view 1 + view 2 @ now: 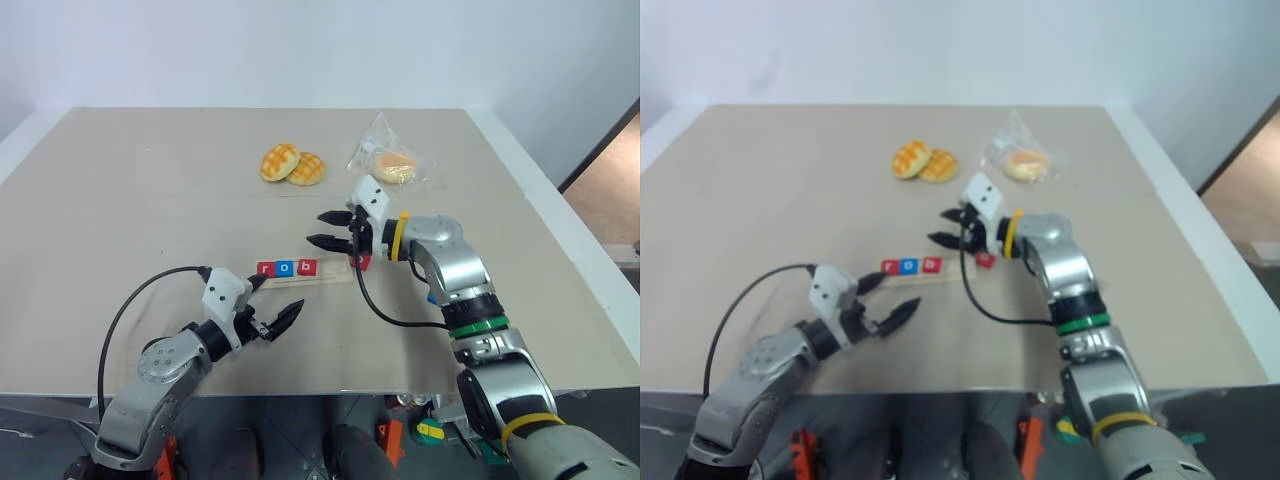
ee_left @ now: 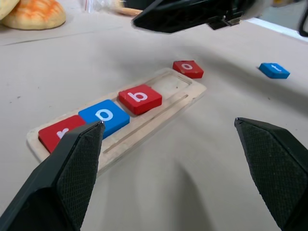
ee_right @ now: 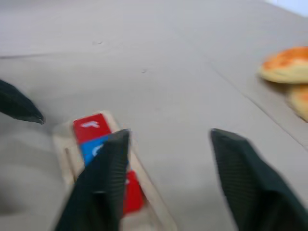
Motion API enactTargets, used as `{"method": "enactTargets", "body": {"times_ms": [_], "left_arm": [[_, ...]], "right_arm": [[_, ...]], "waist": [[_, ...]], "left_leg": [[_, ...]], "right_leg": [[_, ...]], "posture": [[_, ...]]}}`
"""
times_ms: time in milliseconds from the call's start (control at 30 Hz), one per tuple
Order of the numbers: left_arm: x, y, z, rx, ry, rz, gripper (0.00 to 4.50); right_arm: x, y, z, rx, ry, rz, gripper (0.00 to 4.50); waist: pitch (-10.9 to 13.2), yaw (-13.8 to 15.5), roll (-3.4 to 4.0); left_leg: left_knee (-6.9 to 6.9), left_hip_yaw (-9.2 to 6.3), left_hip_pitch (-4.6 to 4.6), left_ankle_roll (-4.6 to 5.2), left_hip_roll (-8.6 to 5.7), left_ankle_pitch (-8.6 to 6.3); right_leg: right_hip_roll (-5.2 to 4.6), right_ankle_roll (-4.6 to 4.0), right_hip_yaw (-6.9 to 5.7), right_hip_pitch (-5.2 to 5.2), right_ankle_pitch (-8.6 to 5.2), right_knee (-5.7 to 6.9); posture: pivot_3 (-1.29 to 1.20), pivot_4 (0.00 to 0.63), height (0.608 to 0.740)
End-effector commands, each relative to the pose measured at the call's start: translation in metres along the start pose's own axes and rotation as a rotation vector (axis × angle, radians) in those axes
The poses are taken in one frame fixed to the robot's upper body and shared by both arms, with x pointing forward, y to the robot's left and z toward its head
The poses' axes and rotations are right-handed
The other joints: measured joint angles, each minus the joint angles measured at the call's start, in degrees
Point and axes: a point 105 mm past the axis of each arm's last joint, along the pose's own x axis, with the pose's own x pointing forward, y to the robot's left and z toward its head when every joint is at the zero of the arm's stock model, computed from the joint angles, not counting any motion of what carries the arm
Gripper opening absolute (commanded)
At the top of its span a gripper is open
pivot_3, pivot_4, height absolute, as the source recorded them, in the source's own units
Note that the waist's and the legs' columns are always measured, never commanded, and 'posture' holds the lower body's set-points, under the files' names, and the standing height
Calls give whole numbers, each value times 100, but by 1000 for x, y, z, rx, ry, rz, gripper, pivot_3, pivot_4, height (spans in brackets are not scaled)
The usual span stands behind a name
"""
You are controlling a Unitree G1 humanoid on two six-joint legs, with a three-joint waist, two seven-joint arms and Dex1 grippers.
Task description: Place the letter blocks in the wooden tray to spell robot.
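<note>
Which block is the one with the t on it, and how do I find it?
Find the wooden tray on the table, with red r, blue o and red b in a row. Past its empty end lies a red o block, and farther out, alone on the bare table, sits the t block. It's the only blue block off the tray.

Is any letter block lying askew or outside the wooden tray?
Yes. A red "o" block lies tilted on the table at the wooden tray end, not seated. The blue "t" block lies apart on the table.
</note>
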Motion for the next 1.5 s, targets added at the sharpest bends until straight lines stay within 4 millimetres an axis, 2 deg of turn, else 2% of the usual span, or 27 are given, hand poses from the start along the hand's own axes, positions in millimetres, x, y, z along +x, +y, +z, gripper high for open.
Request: {"method": "enactTargets", "body": {"times_ms": [33,133,233,867,1300,1500], "left_arm": [[-4,-3,11,39,-37,-20,4500],[-5,-5,11,43,-37,-40,4500],[-6,-6,10,54,-30,-57,4500],[-5,-8,8,56,-25,-61,4500],[-5,-7,7,42,-24,-43,4500],[-5,-7,6,35,-22,-40,4500]], "right_arm": [[-14,13,13,2,-49,-84,1034],[-12,31,-5,62,5,-128,12],[-8,35,-15,88,52,-177,12],[3,55,-28,60,124,-126,12],[15,54,-29,13,134,-103,12],[16,44,-18,1,97,-145,12]], "waist": [[0,-1,0],[0,-23,0],[0,-32,1],[0,-17,0],[0,-15,0],[0,-16,0]], "left_leg": [[-2,1,-3,-4,0,-2],[-3,2,-2,-11,2,-7],[-2,3,3,-13,4,-6],[-3,0,1,-19,1,-2],[-3,-4,0,-19,1,-3],[-1,-3,0,-19,1,-2]], "right_leg": [[0,1,2,-3,-2,0],[2,3,6,-6,-5,0],[6,-3,5,-7,-2,1],[3,-1,0,-4,-6,-2],[3,-1,-4,-3,-6,-2],[3,-1,-3,-3,-5,-2]], "posture": [[0,150,740],[0,150,740],[0,150,740],[0,150,740],[0,150,740],[0,150,740]]}}
